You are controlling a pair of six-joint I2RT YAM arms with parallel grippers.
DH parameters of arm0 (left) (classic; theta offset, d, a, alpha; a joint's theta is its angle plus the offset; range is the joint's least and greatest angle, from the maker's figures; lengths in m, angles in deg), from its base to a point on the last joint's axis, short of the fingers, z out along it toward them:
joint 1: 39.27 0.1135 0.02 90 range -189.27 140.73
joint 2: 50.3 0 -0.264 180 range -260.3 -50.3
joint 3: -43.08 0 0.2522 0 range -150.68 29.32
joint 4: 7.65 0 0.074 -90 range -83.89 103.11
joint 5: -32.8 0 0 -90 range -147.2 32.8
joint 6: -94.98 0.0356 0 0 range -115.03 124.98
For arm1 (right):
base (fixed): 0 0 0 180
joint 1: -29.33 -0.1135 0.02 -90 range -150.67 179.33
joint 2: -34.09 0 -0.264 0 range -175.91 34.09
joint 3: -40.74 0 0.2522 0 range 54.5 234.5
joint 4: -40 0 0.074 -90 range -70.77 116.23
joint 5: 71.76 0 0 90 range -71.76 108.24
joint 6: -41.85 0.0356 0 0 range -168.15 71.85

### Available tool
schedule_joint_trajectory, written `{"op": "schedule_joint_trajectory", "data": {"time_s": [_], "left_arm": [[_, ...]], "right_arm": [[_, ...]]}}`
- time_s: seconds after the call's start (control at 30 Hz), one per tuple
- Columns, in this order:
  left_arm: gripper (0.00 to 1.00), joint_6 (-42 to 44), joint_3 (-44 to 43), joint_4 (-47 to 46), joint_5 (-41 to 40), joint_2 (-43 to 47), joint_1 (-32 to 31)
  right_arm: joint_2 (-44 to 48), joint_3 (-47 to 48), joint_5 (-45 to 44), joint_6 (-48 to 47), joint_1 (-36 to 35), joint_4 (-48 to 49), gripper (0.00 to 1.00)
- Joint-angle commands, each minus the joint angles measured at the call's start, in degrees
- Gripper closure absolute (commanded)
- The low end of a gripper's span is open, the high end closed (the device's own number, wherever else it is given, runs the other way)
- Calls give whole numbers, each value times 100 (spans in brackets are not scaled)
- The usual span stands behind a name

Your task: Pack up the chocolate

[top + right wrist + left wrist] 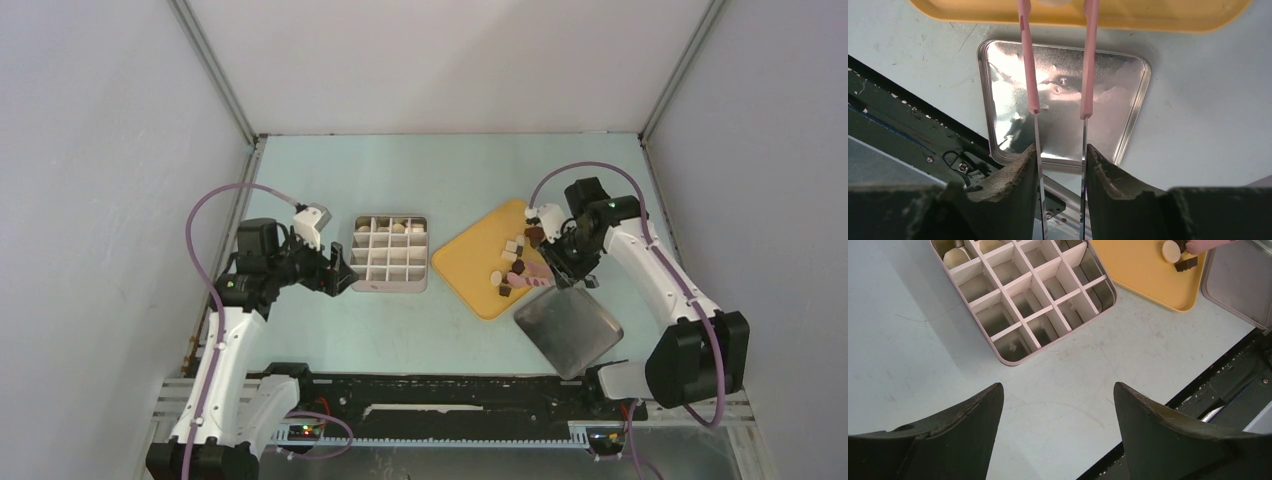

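Right claw (1062, 150) grips 1 pink tongs (1028, 60) reaching over 1 yellow tray (1158, 15).

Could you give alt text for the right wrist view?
Dark jaws of the right gripper clamp pink-tipped metal tongs, which reach toward a yellow plastic tray. Beneath them a shiny shallow metal tin lies on the pale table.

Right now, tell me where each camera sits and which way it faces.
Top external: high behind the robot, looking down at the table; left arm and right arm show.
Left wrist: low over the table, facing the divided box; the open left gripper frames it.
Right wrist: looking along the pink tongs to the metal lid; the right gripper holds them.
Shared: the yellow tray shows in all three.
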Motion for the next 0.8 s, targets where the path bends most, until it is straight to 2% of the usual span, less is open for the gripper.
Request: {"op": "schedule_joint_trajectory", "data": {"time_s": [0.0, 0.37, 0.6, 0.77], "left_arm": [[15, 41, -6, -42, 31, 101, -24], [15, 53, -6, -50, 69, 80, -24], [15, 55, 3, -65, 83, 101, -24], [15, 57, 3, -69, 74, 117, -24]], "right_arm": [[-126, 22, -98, -35, -95, 118, 62], [329, 24, -308, 25, -398, -269, 79], [709, 408, -126, 71, -470, -359, 80], [537, 858, 242, 90, -656, -101, 80]]}}
